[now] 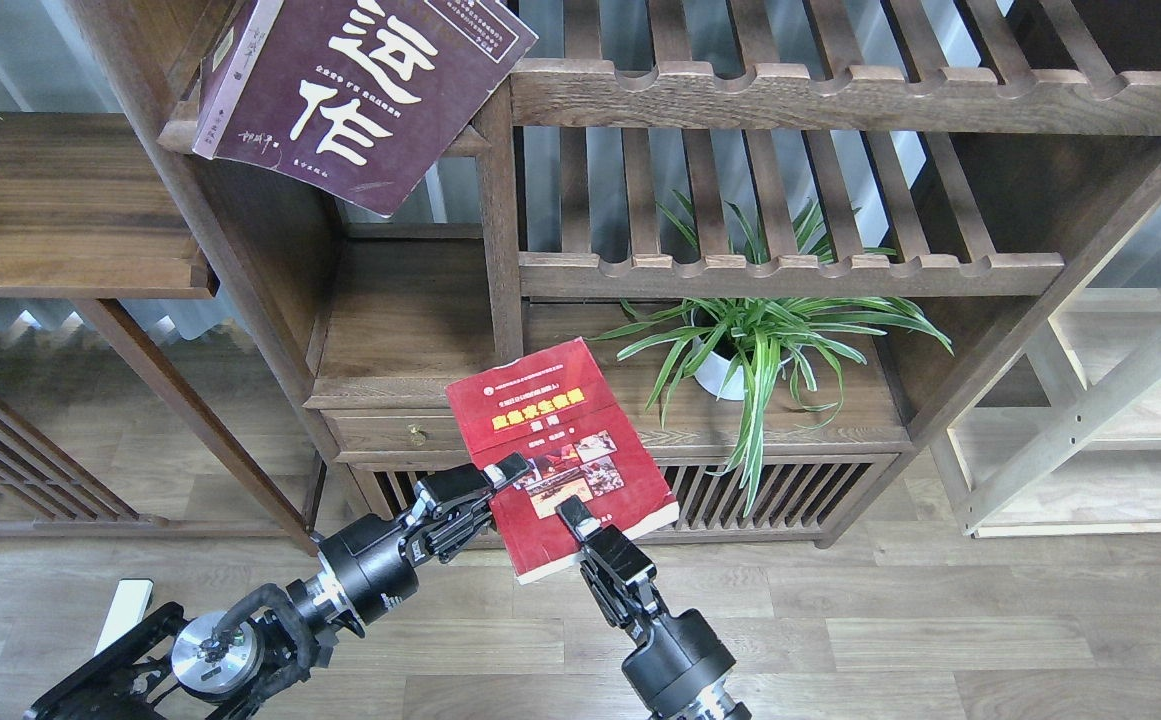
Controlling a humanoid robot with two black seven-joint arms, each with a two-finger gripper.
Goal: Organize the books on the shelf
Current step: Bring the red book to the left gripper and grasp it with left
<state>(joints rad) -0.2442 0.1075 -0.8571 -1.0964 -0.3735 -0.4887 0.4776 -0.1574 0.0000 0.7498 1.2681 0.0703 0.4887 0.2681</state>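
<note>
A red book with a yellow band hangs in the air in front of the dark bookcase, cover facing me. My right gripper is shut on its lower edge, one finger lying on the cover. My left gripper is at the book's left edge; its upper fingertip touches that edge and the other finger is hidden. A large maroon book with cream characters leans tilted in the upper compartment, its corner hanging over the post. A solid dark shelf lies bare behind the red book.
A potted spider plant stands on the board right of the red book. Slatted racks run above the plant. A small drawer with a brass knob sits below the shelf. A pale wood frame is at the right.
</note>
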